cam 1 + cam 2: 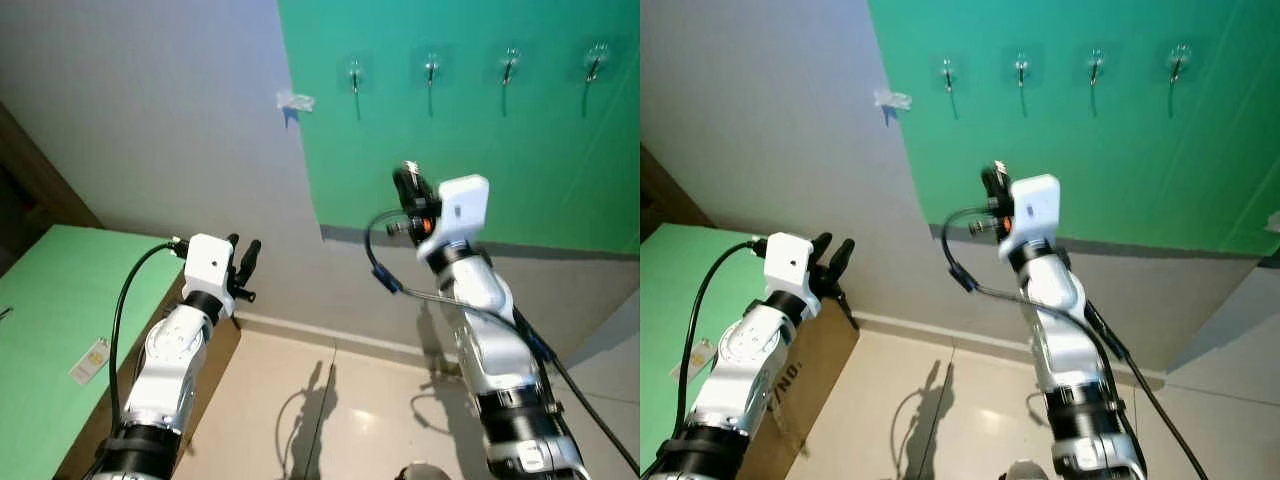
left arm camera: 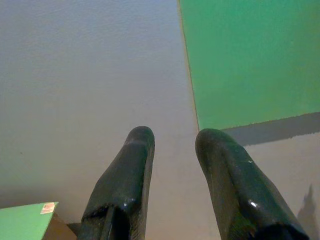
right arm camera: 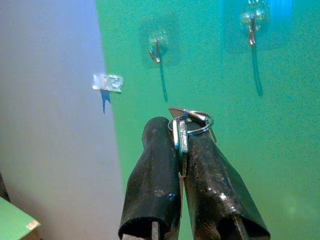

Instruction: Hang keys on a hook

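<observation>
Here, starting at your far left, a green table top (image 1: 50, 300) sits low beside the wall with a small tag (image 1: 89, 361) lying on it, and a brown cardboard box (image 1: 790, 385) stands against its near edge. Your left gripper (image 1: 244, 266) is raised well above that table top, its two black fingers (image 2: 125, 185) parted with a clear gap and nothing between them, aimed at the grey wall (image 1: 150, 110). Move right along that wall and you meet a small piece of clear tape (image 1: 295, 101) stuck just beside the edge of the green panel (image 1: 480, 190). On the panel, four clear hooks run in a row across the upper part; the leftmost hook (image 3: 157, 46) is the one nearest your right gripper (image 3: 182, 131), with the next hook (image 3: 251, 20) further right. Your right gripper is lifted toward the panel, below and slightly right of that leftmost hook, apart from it. Its fingers are pressed together on the keys (image 3: 181, 142), whose ring (image 3: 192, 123) pokes out past the fingertips.
</observation>
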### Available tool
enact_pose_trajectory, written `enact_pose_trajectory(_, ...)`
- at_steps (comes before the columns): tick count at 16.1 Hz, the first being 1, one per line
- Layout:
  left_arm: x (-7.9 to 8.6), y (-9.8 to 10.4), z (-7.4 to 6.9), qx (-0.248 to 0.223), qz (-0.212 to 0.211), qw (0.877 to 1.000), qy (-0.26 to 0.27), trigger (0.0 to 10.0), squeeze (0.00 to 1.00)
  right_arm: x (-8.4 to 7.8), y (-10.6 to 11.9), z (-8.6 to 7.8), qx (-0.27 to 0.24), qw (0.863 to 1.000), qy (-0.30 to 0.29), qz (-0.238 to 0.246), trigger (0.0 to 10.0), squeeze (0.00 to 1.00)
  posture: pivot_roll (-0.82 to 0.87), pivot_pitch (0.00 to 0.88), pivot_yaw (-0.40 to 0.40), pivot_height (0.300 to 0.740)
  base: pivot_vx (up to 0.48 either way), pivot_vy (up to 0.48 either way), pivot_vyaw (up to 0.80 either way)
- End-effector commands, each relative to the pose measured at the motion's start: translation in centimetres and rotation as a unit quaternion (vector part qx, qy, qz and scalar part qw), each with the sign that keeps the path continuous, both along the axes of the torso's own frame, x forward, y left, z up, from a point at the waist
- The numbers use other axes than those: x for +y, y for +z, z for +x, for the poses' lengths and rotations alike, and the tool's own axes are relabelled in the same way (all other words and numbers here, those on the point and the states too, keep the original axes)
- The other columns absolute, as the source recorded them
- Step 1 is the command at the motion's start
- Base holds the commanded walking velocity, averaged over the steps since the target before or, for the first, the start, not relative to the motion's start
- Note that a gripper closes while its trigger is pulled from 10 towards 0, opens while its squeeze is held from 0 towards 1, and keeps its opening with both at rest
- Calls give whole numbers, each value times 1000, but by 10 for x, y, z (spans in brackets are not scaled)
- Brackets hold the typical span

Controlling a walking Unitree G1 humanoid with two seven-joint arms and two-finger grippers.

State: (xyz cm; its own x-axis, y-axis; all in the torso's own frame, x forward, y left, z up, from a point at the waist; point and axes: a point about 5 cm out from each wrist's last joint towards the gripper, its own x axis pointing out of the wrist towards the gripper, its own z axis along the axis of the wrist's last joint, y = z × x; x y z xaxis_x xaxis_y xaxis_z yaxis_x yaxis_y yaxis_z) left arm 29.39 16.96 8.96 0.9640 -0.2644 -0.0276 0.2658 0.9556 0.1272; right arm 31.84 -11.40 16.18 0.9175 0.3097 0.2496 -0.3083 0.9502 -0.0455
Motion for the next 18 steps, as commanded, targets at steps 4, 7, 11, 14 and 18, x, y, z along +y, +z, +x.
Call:
enact_pose_trajectory(4, 4, 2, 0, -3, 9, 1000, 4, 10000, 0, 3, 3, 7, 15, 1000, -7, -5, 0, 0, -223, 13, 156, 740, 0, 0, 0)
enact_pose_trajectory(7, 4, 4, 1, -6, 14, 1000, 3, 10000, 0, 8, 10, 13, 11, 1000, -5, -10, 0, 0, -215, 2, 153, 740, 0, 0, 0)
enact_pose_trajectory(11, 2, 9, 0, -25, 14, 1000, -12, 10000, 0, 3, 15, 14, -13, 1000, -26, -11, 0, 0, -210, 0, 149, 740, 357, 0, 0)
enact_pose_trajectory(14, 0, 11, 1, -31, 13, 999, -16, 10000, 0, 3, 23, 14, -40, 998, -40, -10, 0, 0, -214, 0, 152, 740, 480, 0, 0)
enact_pose_trajectory(18, -5, 14, 1, -43, 14, 999, -30, 10000, 0, 3, 32, 12, -59, 997, -41, 1, 0, 0, -216, 0, 150, 740, 459, 0, 0)
